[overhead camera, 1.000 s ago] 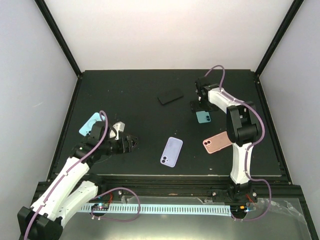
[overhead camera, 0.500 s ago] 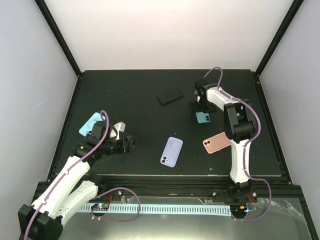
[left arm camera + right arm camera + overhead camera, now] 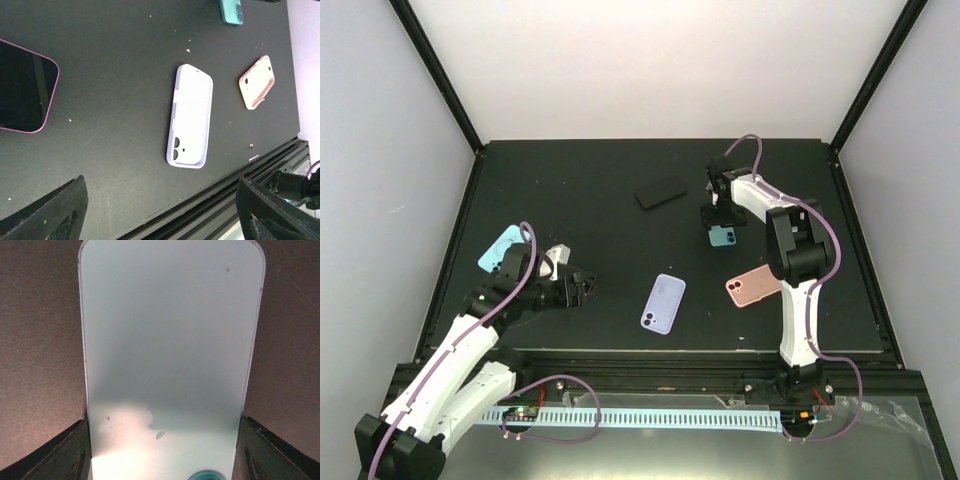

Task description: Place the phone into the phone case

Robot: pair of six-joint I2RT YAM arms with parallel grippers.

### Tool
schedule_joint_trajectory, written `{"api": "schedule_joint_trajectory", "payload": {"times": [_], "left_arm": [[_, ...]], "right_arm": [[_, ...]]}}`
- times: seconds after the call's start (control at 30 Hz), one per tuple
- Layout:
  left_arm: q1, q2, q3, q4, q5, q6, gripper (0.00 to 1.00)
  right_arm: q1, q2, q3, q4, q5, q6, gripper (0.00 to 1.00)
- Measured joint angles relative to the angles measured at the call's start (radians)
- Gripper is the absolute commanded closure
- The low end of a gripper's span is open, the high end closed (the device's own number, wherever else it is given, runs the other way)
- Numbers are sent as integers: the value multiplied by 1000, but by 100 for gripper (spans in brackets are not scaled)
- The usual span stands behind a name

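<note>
While the left arm hangs low over the near-left part of the black table [image 3: 570,180], the right arm reaches to the far right.

Right gripper [image 3: 718,220]: set over the teal phone [image 3: 170,340]. In the wrist view its two fingers [image 3: 75,450] flank the phone's long edges, one on each side, with no gap showing between finger and edge. It pinches the phone across its width. The phone is back side up, with the logo and part of a camera ring visible near the bottom edge of that view. Cannot tell whether it is off the table surface.

Left gripper [image 3: 588,287]: fingers spread wide, nothing between them. It points toward the table's middle.

Lavender case [image 3: 190,116]: flat on the table near the middle, toward the front edge, with its pale inner side and camera cutout showing. It is well apart from the teal phone and from both grippers.

Pink case [image 3: 752,286]: flat, to the right of the lavender case and nearer than the teal phone.

Dark phone [image 3: 661,192]: flat at far centre, screen up.

Light-blue phone-shaped item [image 3: 500,248]: lies at the left, partly under the left arm.
</note>
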Motion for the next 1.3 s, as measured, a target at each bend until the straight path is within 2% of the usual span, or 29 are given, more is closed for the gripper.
{"api": "schedule_joint_trajectory", "payload": {"times": [0.17,0.3,0.6,0.8,1.03,1.23,1.3], "left_arm": [[1,22,23,-32,-20,25,18],[11,47,84,-52,-45,47,18],[83,170,166,-51,-21,88,20],[152,253,195,-56,48,109,21],[193,328,298,-54,152,131,25],[200,372,328,-54,248,150,33],[203,378,328,-50,295,153,39]], "right_arm": [[31,-27,-40,29,-1,-26,34],[95,-65,-96,48,-10,-53,38],[234,-275,-243,145,-68,-121,41],[318,-409,-333,233,-115,-171,43],[462,-565,-489,344,-153,-279,43],[582,-694,-558,436,-192,-370,43],[613,-725,-566,470,-198,-396,43]]}}
